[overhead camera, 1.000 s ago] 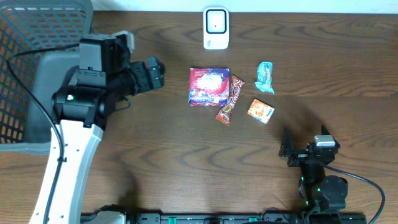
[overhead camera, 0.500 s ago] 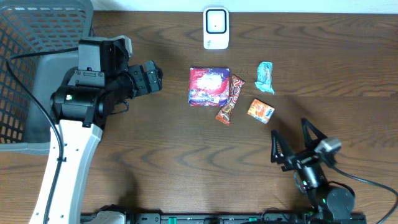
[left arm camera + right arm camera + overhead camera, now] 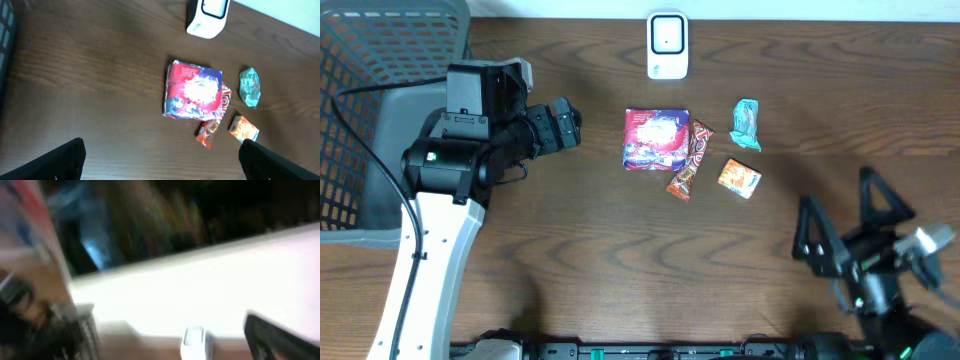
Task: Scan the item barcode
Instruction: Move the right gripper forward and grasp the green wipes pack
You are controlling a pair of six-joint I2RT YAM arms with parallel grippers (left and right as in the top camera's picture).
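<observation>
While the left gripper [image 3: 160, 145] hangs over the desk [image 3: 570, 250] with its jaws spread wide and empty, the items lie in a cluster at the desk's middle. A red-and-blue packet [image 3: 656, 139] has a brown candy bar [image 3: 688, 162] touching its right edge. A small orange packet [image 3: 740, 178] and a teal wrapper [image 3: 748, 124] lie apart further right. The white scanner [image 3: 667, 45] stands at the far edge, behind the cluster. The right gripper [image 3: 835, 190] hovers near the front right, jaws wide, holding nothing. A grey basket [image 3: 360, 150] sits at the left.
</observation>
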